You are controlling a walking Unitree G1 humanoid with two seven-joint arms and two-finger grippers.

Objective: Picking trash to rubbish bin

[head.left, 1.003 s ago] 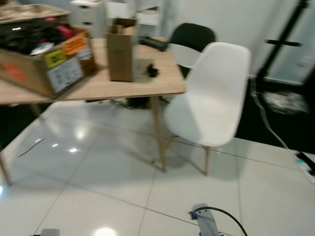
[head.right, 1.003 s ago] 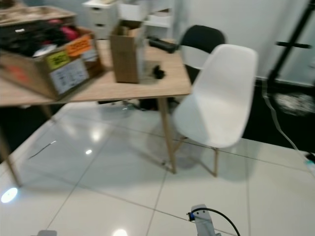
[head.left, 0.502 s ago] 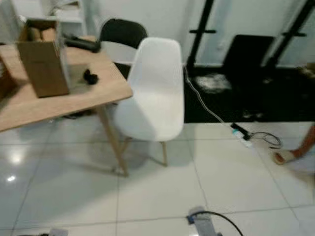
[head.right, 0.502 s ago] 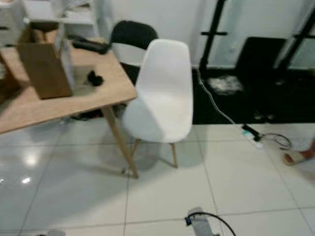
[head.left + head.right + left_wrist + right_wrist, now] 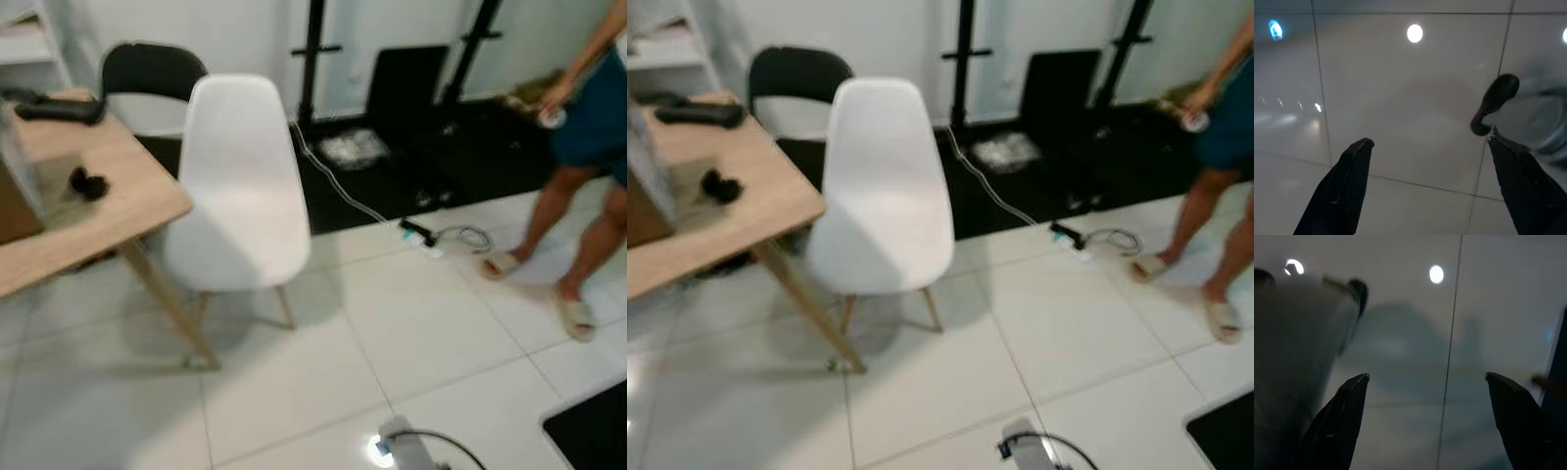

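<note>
left eye view shows a light wooden table [image 5: 88, 220] at the left, a white moulded plastic chair [image 5: 240, 191] just beside it, and a person's bare legs in sandals [image 5: 573, 245] on the white tiled floor [image 5: 431, 333] at the right. trash and bin cannot be made out. left gripper [image 5: 1425, 147] and right gripper [image 5: 1422, 379] hang spread apart above the floor.

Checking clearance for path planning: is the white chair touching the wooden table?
Cannot tell. In the left eye view the white chair overlaps the wooden table at its corner, and no gap or contact is plain; the right eye view is no clearer.
</note>
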